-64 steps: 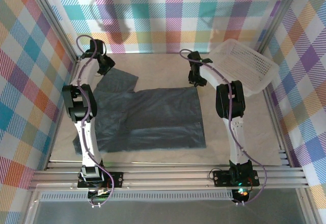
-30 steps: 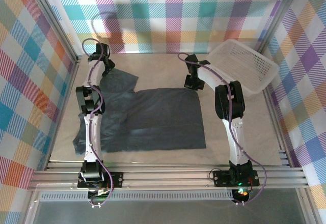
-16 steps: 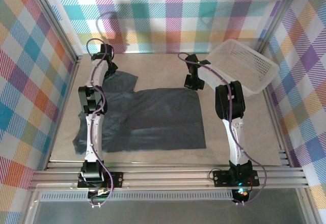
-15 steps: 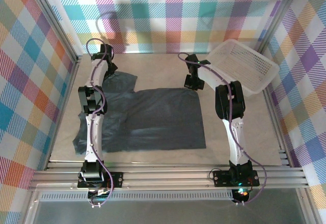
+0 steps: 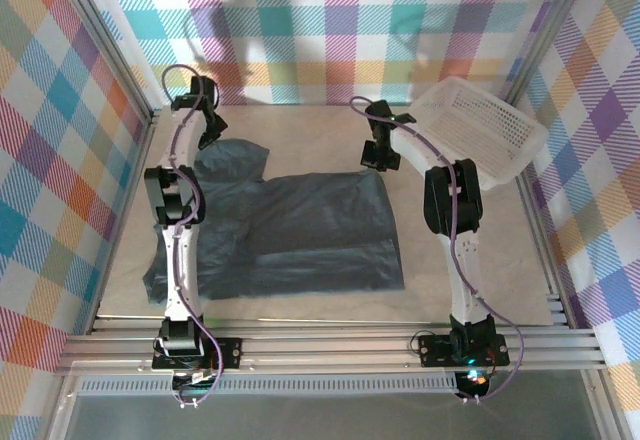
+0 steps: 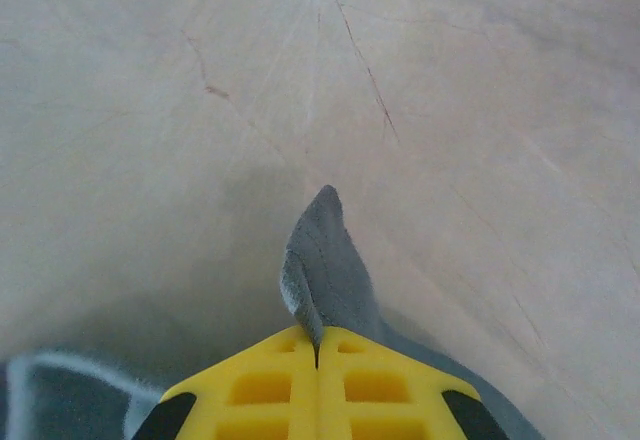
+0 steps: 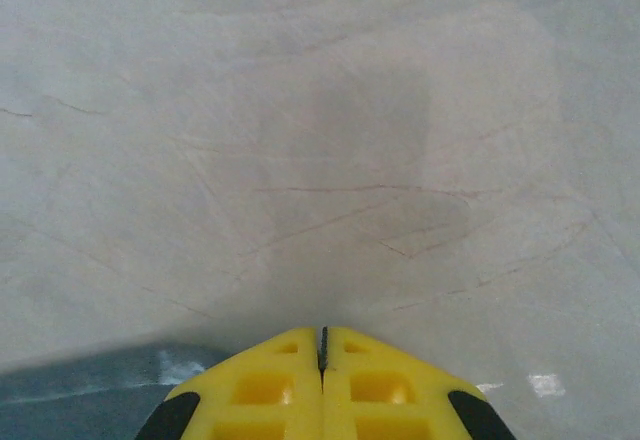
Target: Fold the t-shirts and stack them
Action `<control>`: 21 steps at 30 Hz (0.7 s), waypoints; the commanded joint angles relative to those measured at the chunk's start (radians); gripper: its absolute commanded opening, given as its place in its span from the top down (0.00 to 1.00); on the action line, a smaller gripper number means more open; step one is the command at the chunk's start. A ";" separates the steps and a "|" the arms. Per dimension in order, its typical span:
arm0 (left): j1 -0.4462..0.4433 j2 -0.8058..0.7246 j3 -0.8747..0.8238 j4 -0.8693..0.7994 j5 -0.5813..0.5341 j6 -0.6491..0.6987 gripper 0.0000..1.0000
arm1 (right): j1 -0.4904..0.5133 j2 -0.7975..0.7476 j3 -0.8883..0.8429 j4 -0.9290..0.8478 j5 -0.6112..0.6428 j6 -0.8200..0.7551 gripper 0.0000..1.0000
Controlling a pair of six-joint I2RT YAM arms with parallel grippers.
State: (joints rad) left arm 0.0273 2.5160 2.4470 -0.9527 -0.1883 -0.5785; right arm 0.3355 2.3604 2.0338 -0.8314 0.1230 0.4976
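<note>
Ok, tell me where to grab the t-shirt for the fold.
Take the t-shirt by its far edge, coming down from above. It lies flat and spread, so only corners offer a pinch. The left gripper is shut on the far sleeve tip; the far right corner, by the right gripper, would likely pair with it.

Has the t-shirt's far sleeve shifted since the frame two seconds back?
Yes. The sleeve of the t-shirt, pinched in the shut left gripper, has bunched up and drawn slightly toward the back wall. Its flat corner now looks rounded.
</note>
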 commanded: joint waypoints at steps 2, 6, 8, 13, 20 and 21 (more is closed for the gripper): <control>-0.003 -0.255 -0.239 0.075 0.037 -0.001 1.00 | -0.013 -0.066 0.028 0.028 -0.057 -0.074 1.00; 0.004 -0.451 -0.514 0.142 0.060 -0.024 1.00 | -0.015 -0.097 0.000 0.045 -0.083 -0.110 1.00; 0.009 -0.542 -0.645 0.182 0.077 -0.036 1.00 | -0.015 -0.117 -0.020 0.049 -0.085 -0.118 1.00; 0.019 -0.748 -0.895 0.221 0.094 -0.049 1.00 | -0.015 -0.193 -0.108 0.063 -0.060 -0.134 1.00; 0.033 -1.007 -1.164 0.188 0.053 -0.081 1.00 | -0.014 -0.319 -0.312 0.127 -0.055 -0.137 1.00; 0.034 -1.044 -1.197 0.170 0.028 -0.087 1.00 | -0.012 -0.332 -0.337 0.129 -0.054 -0.134 1.00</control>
State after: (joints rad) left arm 0.0467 1.5726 1.3064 -0.7547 -0.1120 -0.6399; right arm 0.3256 2.0796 1.7451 -0.7300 0.0628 0.3790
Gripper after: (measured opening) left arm 0.054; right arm 0.057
